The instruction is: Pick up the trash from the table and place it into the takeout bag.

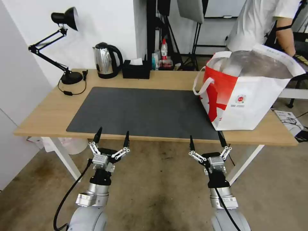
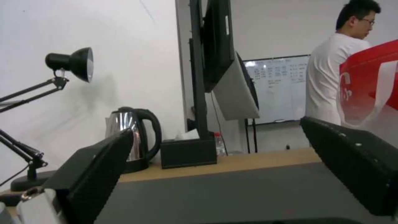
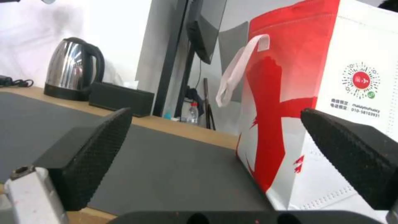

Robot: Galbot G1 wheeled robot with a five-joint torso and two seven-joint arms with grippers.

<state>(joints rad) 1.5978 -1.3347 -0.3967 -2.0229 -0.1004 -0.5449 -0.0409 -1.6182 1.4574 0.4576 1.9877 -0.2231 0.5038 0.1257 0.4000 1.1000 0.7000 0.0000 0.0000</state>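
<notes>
Head view: we've got both arms low in front of the table [image 1: 48, 115], short of its near edge. Left gripper [image 1: 111, 138] and right gripper [image 1: 205, 143] both have fingers spread wide, nothing held, tips pointing toward the desk. Looks to us like a parked/ready pose, w/ room to reach in either direction. The dark mat [image 1: 138, 110] lies along the middle of the top. The takeout bag [image 1: 250, 96] stands at the right end, partly on the mat, mouth open w/ foil lining showing, prob. left gaping so things can drop straight in. As for trash, we see no bowls or cup on the tabletop here; whether they're inside the bag we can't tell. Along the back edge: kettle [image 1: 106, 60], black tissue box [image 1: 135, 69], desk lamp [image 1: 64, 48], all kept well away from the work area.

Left wrist view: left gripper's pads [image 2: 95, 174] sit far apart, framing mat, kettle and tissue box across the desk. A red corner of the bag shows at the side.

Right wrist view: right gripper's pads [image 3: 91, 149] likewise wide, w/ the bag near, its strap handle [image 3: 238, 70] hanging loose and round logo [image 3: 361, 80] facing us. Bag is the closer target for this arm.
</notes>
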